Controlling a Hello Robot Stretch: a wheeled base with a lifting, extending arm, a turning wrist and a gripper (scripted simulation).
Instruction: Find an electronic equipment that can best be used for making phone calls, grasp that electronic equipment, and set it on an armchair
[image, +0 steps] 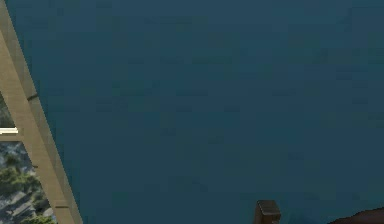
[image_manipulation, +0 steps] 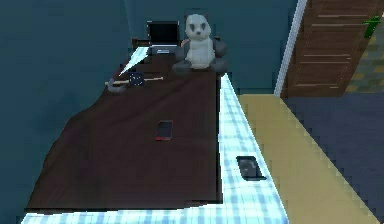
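Arm side view: a bed (image_manipulation: 235, 120) with a blue-and-white checked sheet. A dark brown blanket (image_manipulation: 130, 150) covers most of it.

- Panda plush (image_manipulation: 200, 45) sits upright at the bed's head. It looks propped there for display, so I use it as the landmark.
- Just beside the panda, toward the wall, stands a dark, screen-like thing, perhaps a laptop (image_manipulation: 162, 33).
- Near the panda's foot, on the blanket's top edge, lies a slim stick-like thing with a dark head.
- Well down the bed from the panda, a slim dark slab (image_manipulation: 164, 129) lies flat on the blanket. By its shape I judge it to be the phone. It rests face-up and apart from everything else, so it should be easy to take from above.
- Farther still from the panda, on the bare checked strip, lies a second dark flat rectangle (image_manipulation: 250, 167) with a black rim. It may be another handset or a remote, and I cannot tell which.
- Beyond the panda, a wooden door (image_manipulation: 335, 45).

Forward view: a teal wall (image: 200, 100) close ahead, a wooden window frame (image: 35, 130) slanting along its left, and a dark brown post top (image: 266, 212) at the bottom edge.

I cannot tell the gripper's state, nor whether it carries anything.

Judgement: the robot is parked alongside the bed for the reach. The grasp is not yet made, and the armchair leg comes after it.
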